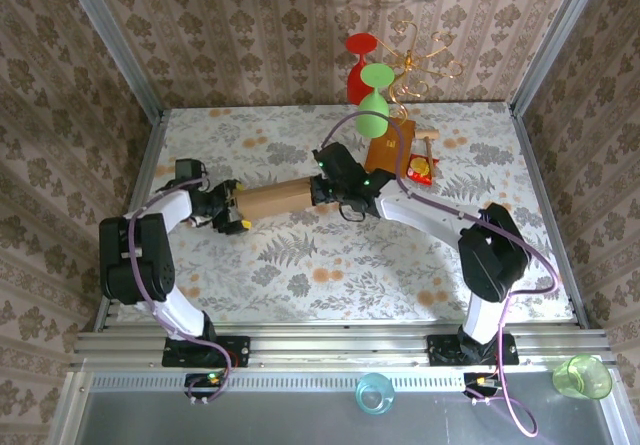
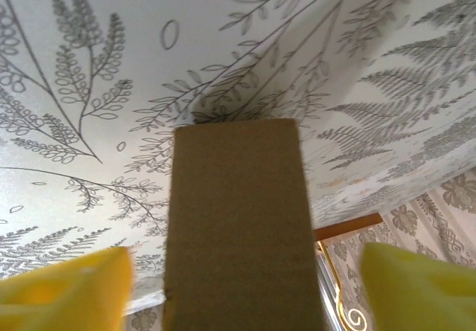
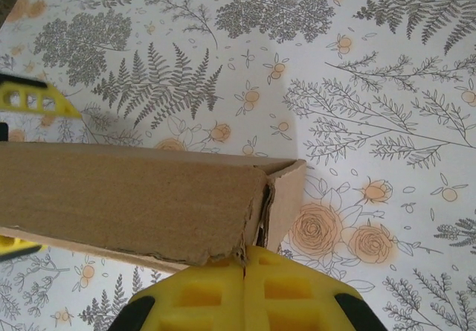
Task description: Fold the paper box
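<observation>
The paper box (image 1: 275,198) is a long, narrow, light-brown cardboard shape lying left to right between my two arms, above the table's middle. My right gripper (image 1: 325,187) is shut on its right end; in the right wrist view the yellow pads (image 3: 201,294) press together on a torn cardboard edge of the box (image 3: 126,197). At the box's left end, my left gripper (image 1: 235,210) is open. In the left wrist view its yellow fingers (image 2: 67,290) stand wide on either side of the box (image 2: 238,219), apart from it.
A smaller orange-brown box (image 1: 390,150) and a red packet (image 1: 421,172) lie behind the right arm. Red (image 1: 360,65) and green (image 1: 373,105) glasses and a gold stand (image 1: 420,60) are at the back. A blue cup (image 1: 374,393) and a green cup (image 1: 582,377) sit at the near rail.
</observation>
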